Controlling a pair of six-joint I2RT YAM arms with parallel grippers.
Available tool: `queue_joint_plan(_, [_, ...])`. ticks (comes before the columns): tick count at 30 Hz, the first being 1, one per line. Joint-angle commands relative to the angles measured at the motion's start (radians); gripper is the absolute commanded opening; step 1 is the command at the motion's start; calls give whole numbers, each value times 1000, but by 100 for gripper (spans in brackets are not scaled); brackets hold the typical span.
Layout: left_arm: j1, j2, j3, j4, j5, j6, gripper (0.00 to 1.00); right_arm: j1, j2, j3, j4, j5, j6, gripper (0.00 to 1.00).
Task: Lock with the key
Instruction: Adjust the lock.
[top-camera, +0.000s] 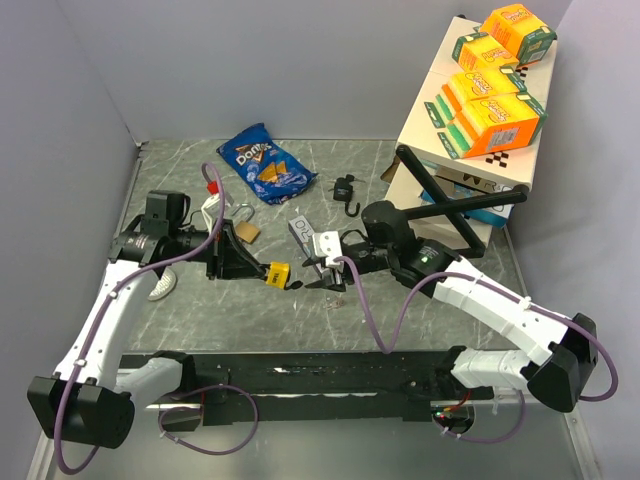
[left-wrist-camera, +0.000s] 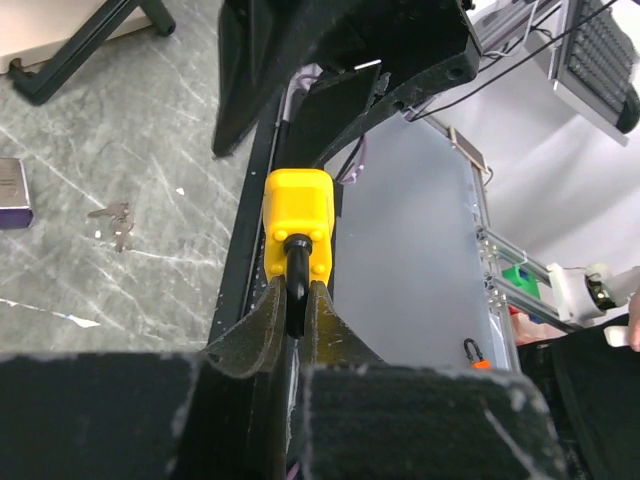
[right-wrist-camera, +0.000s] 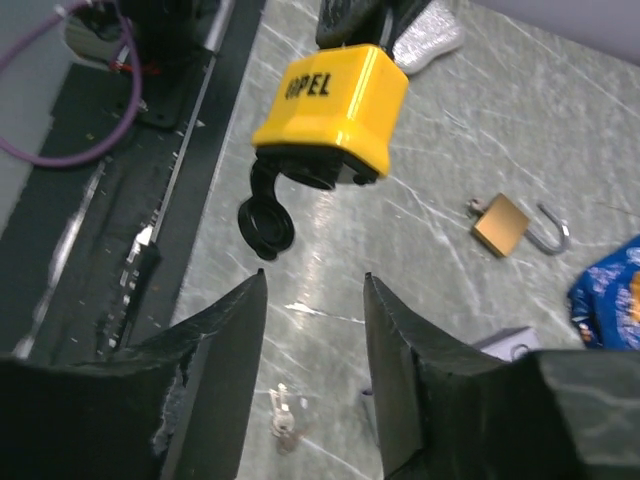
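The left hand is clamping shut on the black shackle of the yellow padlock. It is holding the lock above the table, with the body pointing toward the right arm and the keyhole cap dangling open. The right hand is hovering just beside the padlock's keyhole end, its fingers half open and gripping nothing. The keys are lying on the table beneath that hand, so by my reading the task is sitting at an early stage. The lock is being presented, while picking up the key, inserting it and turning it are all waiting to be done. For room, open table is lying straight below the right hand down to the keys. The black rail is running along the near edge close by, and a brass lock and a grey box are sitting behind. Farther right, the stand legs and stacked cartons are crowding the right arm's far side.
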Motion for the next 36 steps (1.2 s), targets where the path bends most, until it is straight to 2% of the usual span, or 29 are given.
queue_joint_plan(1, [-6, 5, 44, 57, 98, -13, 1, 19, -35, 59, 46, -60, 54, 47])
queue_joint_plan(20, [-6, 10, 30, 121, 92, -65, 1, 31, -57, 37, 66, -46, 54, 32])
queue_joint_plan(22, [-6, 11, 30, 115, 100, -58, 1, 32, -51, 34, 82, -20, 72, 38])
queue_joint_plan(24, [-6, 11, 29, 111, 103, -51, 1, 33, -51, 22, 93, 3, 85, 48])
queue_joint_plan(29, [-6, 11, 36, 110, 89, -44, 1, 29, -38, 3, 107, 18, 151, 49])
queue_joint_plan(32, [-6, -9, 50, 138, 24, -25, 1, -10, -6, 31, 93, -15, 240, 63])
queue_joint_plan(33, [-5, -22, 44, 243, 5, -80, 1, -32, 12, 42, 87, -41, 297, 69])
queue_joint_plan(35, [-5, -84, -5, 392, -42, -168, 1, -88, 27, 62, 89, -116, 359, 72])
queue_joint_plan(36, [-5, -105, -26, 467, -58, -289, 1, -101, 29, 63, 96, -142, 405, 72])
